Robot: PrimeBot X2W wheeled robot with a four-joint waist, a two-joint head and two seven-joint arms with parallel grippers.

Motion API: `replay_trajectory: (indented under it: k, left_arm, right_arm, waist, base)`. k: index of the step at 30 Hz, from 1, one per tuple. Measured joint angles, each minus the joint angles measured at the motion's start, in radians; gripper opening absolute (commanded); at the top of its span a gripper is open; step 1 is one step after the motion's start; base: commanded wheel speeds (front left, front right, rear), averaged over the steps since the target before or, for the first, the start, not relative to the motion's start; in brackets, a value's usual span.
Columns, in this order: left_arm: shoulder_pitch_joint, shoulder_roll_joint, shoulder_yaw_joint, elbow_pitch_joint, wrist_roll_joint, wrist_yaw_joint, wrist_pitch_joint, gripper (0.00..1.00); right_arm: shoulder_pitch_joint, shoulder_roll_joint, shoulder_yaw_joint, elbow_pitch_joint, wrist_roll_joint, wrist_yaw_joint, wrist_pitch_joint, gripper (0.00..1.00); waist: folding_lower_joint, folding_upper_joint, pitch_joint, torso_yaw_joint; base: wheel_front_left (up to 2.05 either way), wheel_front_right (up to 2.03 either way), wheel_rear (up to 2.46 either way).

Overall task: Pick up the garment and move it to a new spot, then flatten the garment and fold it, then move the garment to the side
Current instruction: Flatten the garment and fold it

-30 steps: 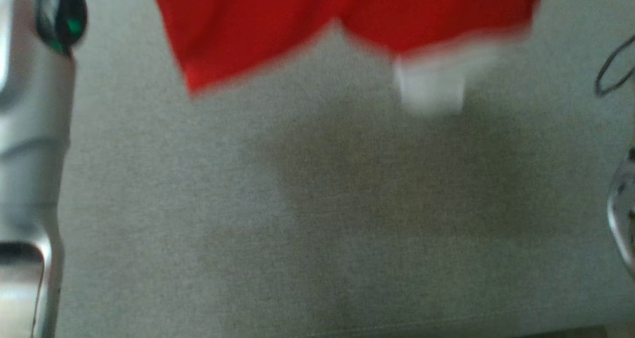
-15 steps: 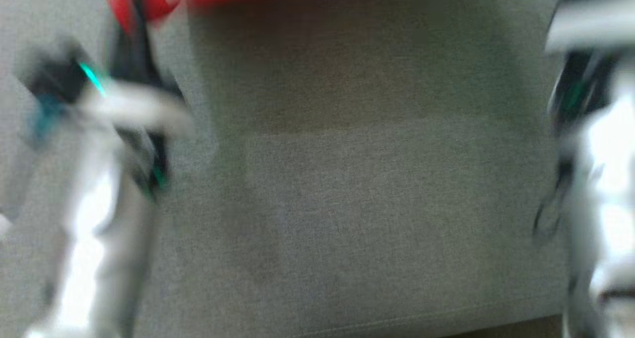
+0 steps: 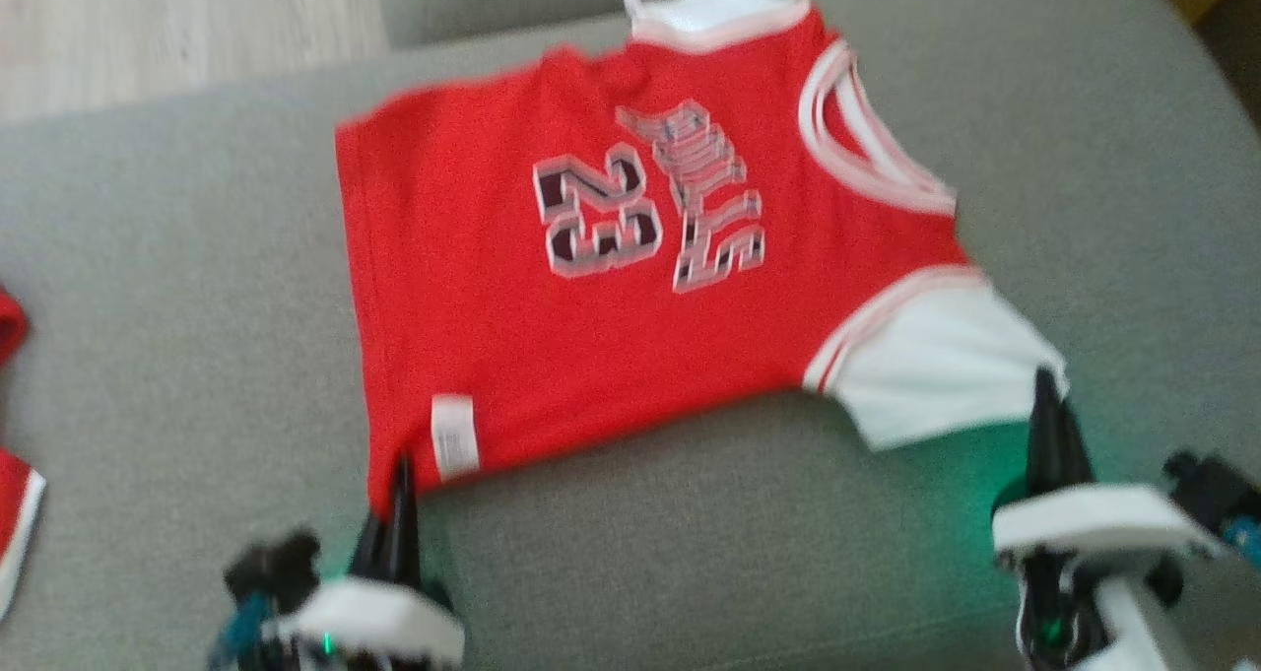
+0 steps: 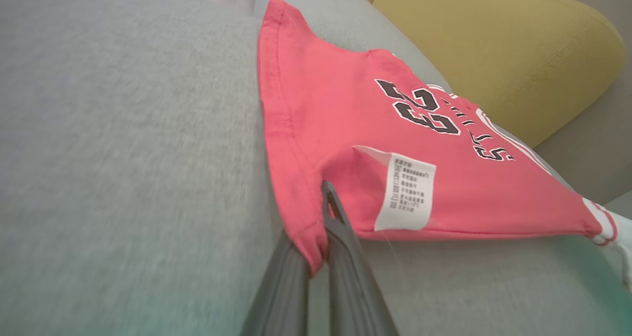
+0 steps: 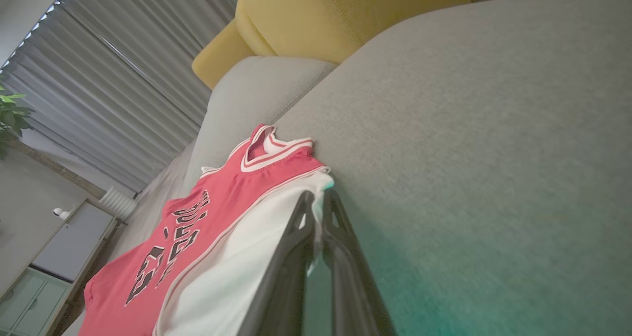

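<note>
Nearest the robot, the left gripper (image 3: 399, 474) had its fingers clamped together on the jersey's (image 3: 591, 336) hem corner, just beside the white label (image 3: 454, 436). The right gripper (image 3: 1046, 405) was likewise pinched shut on the edge of the white sleeve (image 3: 936, 375). Between those two grips the near side of the jersey ran in a shallow curve, raised a little off the sofa (image 3: 690, 572) at each pinch (the left wrist view showed the corner tented up around the finger).

Beyond that, the body lay print-up across the grey seat, mostly spread. Its far side and collar (image 3: 719, 16) reached toward the back of the cushion, and the far sleeve looked partly tucked under.

This appeared to be the flattening step. To do it well, both arms should probably have drawn gently apart and slightly toward the robot, taking the sag out of the near side without dragging the whole jersey along the seat. They could then have come down together so the cloth settled flat before either pinch let go. Uneven pulling would likely have skewed the print, and releasing while raised might have left a ridge at the label corner.

Farther off sat a yellow cushion (image 4: 493, 45), well clear.
</note>
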Motion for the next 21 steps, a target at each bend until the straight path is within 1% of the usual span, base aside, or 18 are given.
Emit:
replay_trajectory:
  k: [5,6,9,13,17,21]
  left_arm:
    - [0.148,-0.014,0.008,-0.041,0.002,0.0,0.0,0.0]
    - [0.148,-0.014,0.008,-0.041,0.002,0.0,0.0,0.0]
    - [0.193,-0.016,0.002,-0.07,0.002,0.0,0.0,0.0]
    - [0.225,-0.019,-0.003,-0.117,0.0,0.0,0.0,0.0]
    - [0.225,-0.019,-0.014,-0.167,-0.009,0.0,0.0,0.0]
    - [0.178,-0.019,-0.036,-0.198,-0.02,0.0,0.0,0.0]
  right_arm:
    - [0.113,-0.009,0.025,-0.008,0.027,0.0,0.001,0.0]
    - [0.113,-0.009,0.025,-0.008,0.027,0.0,0.001,0.0]
    - [0.183,-0.029,0.024,-0.027,0.052,0.0,0.01,0.0]
    - [0.248,-0.032,0.016,-0.075,0.078,0.0,0.02,0.0]
    - [0.24,-0.027,0.005,-0.132,0.107,0.0,0.029,0.0]
    - [0.17,-0.011,-0.016,-0.137,0.129,0.0,0.049,0.0]
  waist:
    - [0.0,0.0,-0.09,0.001]
    - [0.0,0.0,-0.09,0.001]
    - [0.0,0.0,-0.131,0.008]
    - [0.0001,0.0,-0.16,0.024]
    - [0.0003,0.0,-0.156,0.034]
    - [0.0004,0.0,-0.134,0.043]
  base:
    - [0.0,0.0,0.0]
    - [0.0,0.0,0.0]
    - [0.0,0.0,0.0]
    - [0.0,0.0,0.0]
    - [0.0,0.0,0.0]
    - [0.0,0.0,0.0]
